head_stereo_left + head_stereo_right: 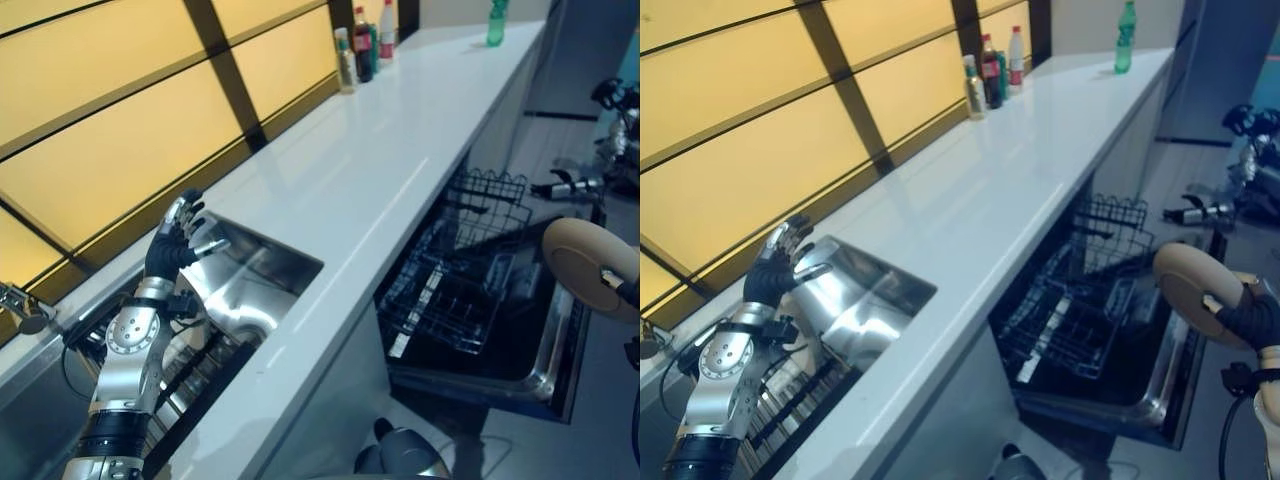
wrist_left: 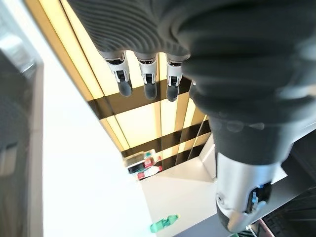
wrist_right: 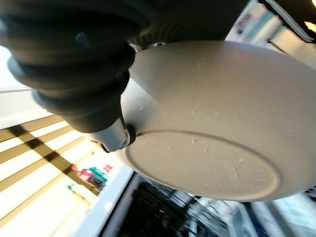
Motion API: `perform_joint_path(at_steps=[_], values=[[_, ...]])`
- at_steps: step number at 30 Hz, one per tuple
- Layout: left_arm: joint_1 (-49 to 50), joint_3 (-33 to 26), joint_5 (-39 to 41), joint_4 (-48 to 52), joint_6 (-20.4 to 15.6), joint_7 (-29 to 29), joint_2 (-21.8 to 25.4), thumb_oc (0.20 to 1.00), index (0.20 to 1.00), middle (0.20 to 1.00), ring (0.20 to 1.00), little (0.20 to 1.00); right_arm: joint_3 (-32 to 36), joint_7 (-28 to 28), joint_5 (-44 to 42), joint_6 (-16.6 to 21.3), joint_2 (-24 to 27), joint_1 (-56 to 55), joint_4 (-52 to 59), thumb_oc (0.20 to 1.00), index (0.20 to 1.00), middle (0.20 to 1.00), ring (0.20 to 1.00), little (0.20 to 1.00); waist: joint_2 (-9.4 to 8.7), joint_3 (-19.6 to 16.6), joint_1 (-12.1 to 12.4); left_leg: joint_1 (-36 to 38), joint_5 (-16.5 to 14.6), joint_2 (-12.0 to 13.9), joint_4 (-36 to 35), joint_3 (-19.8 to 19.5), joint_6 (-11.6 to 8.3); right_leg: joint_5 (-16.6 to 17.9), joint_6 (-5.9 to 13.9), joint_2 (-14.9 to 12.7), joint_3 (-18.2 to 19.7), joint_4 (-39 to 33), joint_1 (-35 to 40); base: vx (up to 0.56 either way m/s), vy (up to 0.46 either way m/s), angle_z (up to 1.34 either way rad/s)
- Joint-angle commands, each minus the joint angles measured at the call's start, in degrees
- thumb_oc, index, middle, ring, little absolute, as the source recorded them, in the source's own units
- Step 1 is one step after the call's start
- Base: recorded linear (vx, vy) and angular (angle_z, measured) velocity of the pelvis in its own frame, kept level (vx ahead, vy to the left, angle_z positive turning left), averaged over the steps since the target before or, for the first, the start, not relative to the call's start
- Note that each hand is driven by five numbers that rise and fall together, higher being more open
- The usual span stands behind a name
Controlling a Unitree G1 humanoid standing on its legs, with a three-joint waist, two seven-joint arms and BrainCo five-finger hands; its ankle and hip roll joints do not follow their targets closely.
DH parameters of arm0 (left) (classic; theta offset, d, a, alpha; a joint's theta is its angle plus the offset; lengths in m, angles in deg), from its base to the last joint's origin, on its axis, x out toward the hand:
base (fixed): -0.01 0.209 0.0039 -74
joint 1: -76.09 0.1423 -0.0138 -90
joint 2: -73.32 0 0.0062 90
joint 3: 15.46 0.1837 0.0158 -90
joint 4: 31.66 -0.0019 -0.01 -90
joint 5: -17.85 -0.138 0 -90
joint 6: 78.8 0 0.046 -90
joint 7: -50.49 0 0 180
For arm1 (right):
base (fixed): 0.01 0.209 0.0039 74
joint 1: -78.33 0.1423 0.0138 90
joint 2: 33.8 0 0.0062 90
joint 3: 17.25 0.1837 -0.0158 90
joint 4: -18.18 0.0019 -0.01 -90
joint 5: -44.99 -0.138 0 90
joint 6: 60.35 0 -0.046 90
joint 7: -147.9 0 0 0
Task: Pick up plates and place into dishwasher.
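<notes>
My right hand (image 1: 1252,318) is shut on a beige plate (image 1: 1192,288), held on edge in the air to the right of the open dishwasher (image 1: 470,300). Up close, the plate's underside (image 3: 207,163) fills the right wrist view, with the thumb (image 3: 116,137) pressed against its foot ring. The dishwasher's black wire rack (image 1: 450,285) is pulled out below the counter and looks bare. My left hand (image 1: 175,240) hangs raised above the steel sink (image 1: 250,290), fingers (image 2: 145,81) straight and holding nothing.
A long white counter (image 1: 380,170) runs away from me, with several bottles (image 1: 360,45) by the yellow panelled wall and a green bottle (image 1: 496,22) at the far end. A dish rack (image 1: 200,375) sits at the sink's near side. Dark equipment (image 1: 600,170) stands beyond the dishwasher.
</notes>
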Motion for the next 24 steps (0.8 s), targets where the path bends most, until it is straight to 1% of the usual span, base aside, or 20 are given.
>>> perform_joint_path(at_steps=[1,6,10,12,16,19,20,22,24], values=[[0.47,-2.02,2.00,0.90,-2.73,-2.85,2.49,1.000,1.000,1.000,1.000,1.000,-0.60,0.28,-1.70,4.47,3.52,3.05,1.21,0.200,0.200,0.200,0.200,0.200,-0.84,0.42,-0.27,-0.03,-14.44,-4.94,13.21,1.93,7.60,2.36,0.86,-2.07,-0.64,-12.26,4.69,0.04,0.020,0.31],[1.23,-0.74,2.66,1.73,-2.48,-3.88,2.24,1.000,1.000,1.000,1.000,1.000,-1.96,1.57,-1.07,4.22,4.66,4.33,0.97,0.200,0.200,0.200,0.200,0.200,-0.58,1.30,0.69,-0.71,-13.76,-5.37,13.54,1.12,7.16,2.61,0.99,-2.62,-1.41,-12.46,4.84,0.06,0.014,0.20],[2.52,-0.19,2.81,1.74,-2.59,-3.86,1.93,1.000,1.000,1.000,1.000,1.000,-3.63,2.72,-0.17,4.01,4.92,5.41,2.14,0.200,0.200,0.200,0.200,0.200,-1.27,1.26,1.92,-0.43,-13.44,-5.54,13.25,0.48,7.04,3.37,1.03,-2.77,-2.03,-13.47,5.58,0.08,-0.021,-0.01],[2.96,-0.02,2.72,1.35,-2.67,-3.42,1.85,1.000,1.000,1.000,1.000,1.000,-4.51,2.94,0.47,4.13,5.03,6.22,2.92,0.200,0.200,0.200,0.200,0.200,-1.98,1.13,2.74,-0.32,-13.47,-5.46,13.42,0.03,7.05,3.80,1.03,-2.75,-2.38,-14.12,6.14,0.08,-0.054,0.03],[3.54,0.50,2.78,1.20,-2.41,-2.41,2.23,1.000,1.000,1.000,1.000,1.000,-6.58,3.18,0.42,3.10,5.44,8.91,4.99,0.200,0.200,0.200,0.200,0.200,-3.75,0.85,4.83,-0.26,-13.74,-5.13,14.15,-1.10,7.08,4.68,1.04,-2.64,-3.43,-15.38,7.38,0.07,-0.082,0.05],[4.16,0.70,1.98,0.60,-2.30,-0.96,2.09,1.000,1.000,1.000,1.000,1.000,-8.66,3.47,-0.23,0.76,5.13,10.88,6.42,0.200,0.200,0.200,0.200,0.200,-5.24,0.67,6.68,-0.15,-13.99,-4.62,15.05,-2.03,7.07,5.30,1.09,-2.61,-4.36,-15.92,8.38,0.08,-0.122,0.13],[4.36,0.54,1.68,0.55,-2.13,-0.64,1.98,1.000,1.000,1.000,1.000,1.000,-9.09,3.62,-0.36,0.16,4.90,11.16,6.75,0.200,0.200,0.200,0.200,0.200,-6.11,0.66,7.07,-0.58,-12.78,-4.62,15.28,-1.36,7.03,6.60,0.75,-2.81,-4.30,-16.25,8.18,0.05,-0.114,0.17],[4.78,0.45,1.05,0.48,-1.35,0.00,1.98,1.000,1.000,1.000,1.000,1.000,-10.12,4.33,-0.88,-1.57,4.12,11.45,7.33,0.200,0.200,0.200,0.200,0.200,-6.85,0.49,8.13,-0.40,-12.72,-4.56,15.63,-2.00,7.06,6.98,0.78,-2.92,-4.60,-16.36,8.69,0.10,-0.086,0.17],[5.08,0.29,0.55,0.50,-0.84,0.59,1.96,1.000,1.000,1.000,1.000,1.000,-10.88,4.53,-1.08,-3.08,3.38,11.43,7.72,0.200,0.200,0.200,0.200,0.200,-7.28,0.63,8.67,-0.20,-12.70,-4.44,15.90,-2.47,7.15,7.09,0.81,-3.03,-4.96,-16.29,9.10,0.12,-0.060,0.18]])
